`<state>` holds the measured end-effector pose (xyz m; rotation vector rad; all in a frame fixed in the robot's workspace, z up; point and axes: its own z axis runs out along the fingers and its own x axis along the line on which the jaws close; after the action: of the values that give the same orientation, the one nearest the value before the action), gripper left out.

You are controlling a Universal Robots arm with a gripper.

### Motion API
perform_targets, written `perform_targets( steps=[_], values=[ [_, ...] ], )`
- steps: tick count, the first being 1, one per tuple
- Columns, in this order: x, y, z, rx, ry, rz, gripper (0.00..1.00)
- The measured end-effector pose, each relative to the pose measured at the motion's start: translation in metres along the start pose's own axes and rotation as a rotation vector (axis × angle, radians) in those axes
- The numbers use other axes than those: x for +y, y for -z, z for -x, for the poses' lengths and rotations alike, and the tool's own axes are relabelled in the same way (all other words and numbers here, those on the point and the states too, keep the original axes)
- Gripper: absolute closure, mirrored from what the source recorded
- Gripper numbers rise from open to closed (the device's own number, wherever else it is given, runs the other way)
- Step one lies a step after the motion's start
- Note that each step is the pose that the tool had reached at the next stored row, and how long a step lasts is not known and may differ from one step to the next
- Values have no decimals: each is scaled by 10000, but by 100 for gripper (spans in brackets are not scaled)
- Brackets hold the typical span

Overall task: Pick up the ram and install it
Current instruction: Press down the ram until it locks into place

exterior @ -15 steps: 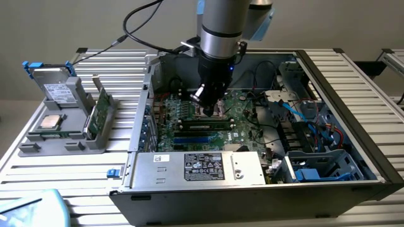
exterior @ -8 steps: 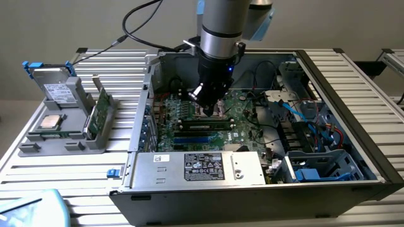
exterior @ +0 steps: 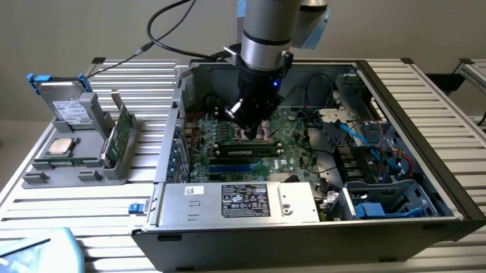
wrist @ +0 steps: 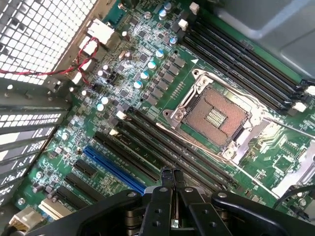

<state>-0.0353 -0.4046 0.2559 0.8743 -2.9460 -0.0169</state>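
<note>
The ram (exterior: 244,151) is a long dark stick with a pale label, lying along a black memory slot on the green motherboard (exterior: 292,122) inside the open computer case. My gripper (exterior: 255,131) hangs just behind and above it, low inside the case. In the wrist view my gripper (wrist: 172,175) is shut, its two black fingers (wrist: 166,189) pressed together with nothing between them, their tips over the row of long black slots (wrist: 162,147) beside the open processor socket (wrist: 216,115). I cannot tell whether the tips touch the ram.
The case walls (exterior: 425,142) hem in the arm. A silver power supply (exterior: 239,200) lies along the front, with cables and drive bays (exterior: 379,165) at the exterior view's right. A grey parts holder (exterior: 76,148) with a green card (exterior: 122,136) stands outside on the slatted table.
</note>
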Motion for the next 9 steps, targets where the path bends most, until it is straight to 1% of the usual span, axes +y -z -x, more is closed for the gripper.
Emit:
perform_targets(
  steps=[2,9],
  values=[
    [0,-1,1,11,-232,-16,89],
    [0,-1,0,98,-991,-137,89]
  ],
)
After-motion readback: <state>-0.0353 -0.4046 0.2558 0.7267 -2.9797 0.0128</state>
